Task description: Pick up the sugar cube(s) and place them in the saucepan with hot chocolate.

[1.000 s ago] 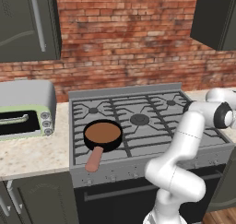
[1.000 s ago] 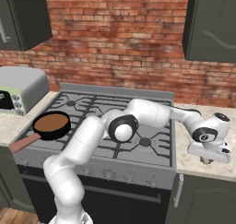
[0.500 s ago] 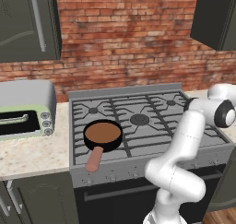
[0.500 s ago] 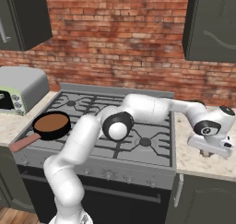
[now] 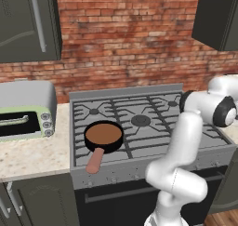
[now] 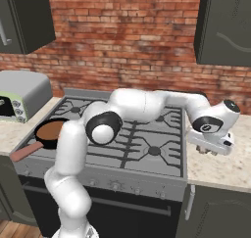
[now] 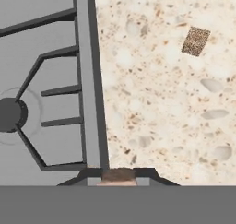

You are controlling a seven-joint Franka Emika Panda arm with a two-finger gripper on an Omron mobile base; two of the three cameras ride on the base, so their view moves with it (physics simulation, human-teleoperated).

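Hand view shows my jaws clenched on a brown sugar cube (image 7: 118, 175), now swung left to the stove (image 7: 46, 94) edge off the right surface (image 7: 161, 103), a second cube (image 7: 196, 41) left behind; saucepan (image 5: 103, 136) waits far left, front burner.

A home kitchen is showing here: a gas stove (image 5: 139, 122) is sitting between speckled stone counter (image 5: 32, 153) stretches, a toaster oven (image 5: 25, 111) is standing beside it, and dark cabinets (image 5: 30, 25) are hanging against a red brick wall (image 5: 125, 43).
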